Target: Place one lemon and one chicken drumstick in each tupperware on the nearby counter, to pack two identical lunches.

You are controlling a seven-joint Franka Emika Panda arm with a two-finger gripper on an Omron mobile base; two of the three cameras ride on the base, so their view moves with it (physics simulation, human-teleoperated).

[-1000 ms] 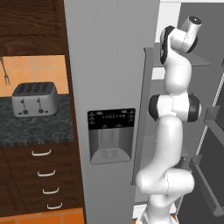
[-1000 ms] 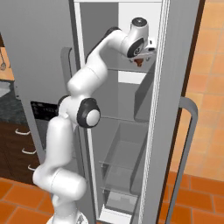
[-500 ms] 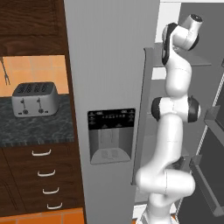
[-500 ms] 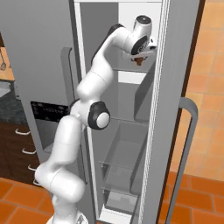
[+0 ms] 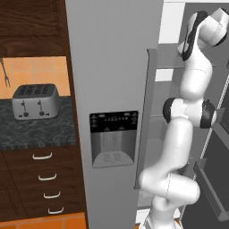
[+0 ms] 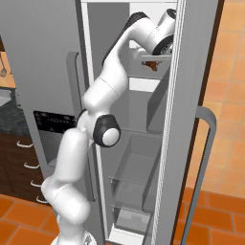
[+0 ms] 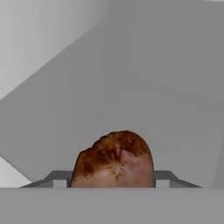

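My gripper (image 7: 113, 182) is shut on a browned chicken drumstick (image 7: 114, 159), whose rounded end fills the gap between the two fingertips in the hand view. In the right base view the gripper (image 6: 152, 61) reaches into the open fridge at the upper shelf (image 6: 143, 56), and the drumstick (image 6: 151, 65) shows as a brown patch under the hand. The dark speckled counter (image 5: 36, 132) lies far left of the fridge. The lemon and the tupperware are out of view.
A silver toaster (image 5: 36, 102) stands on the counter above brown drawers (image 5: 44, 179). The closed grey fridge door with a dispenser (image 5: 114, 138) separates the counter from the arm. The open door's edge (image 6: 170, 143) and its handle (image 6: 206, 158) flank the hand on the right.
The jaws have closed on the drumstick. The hand stays at the upper shelf while the arm's elbow has swung slightly.
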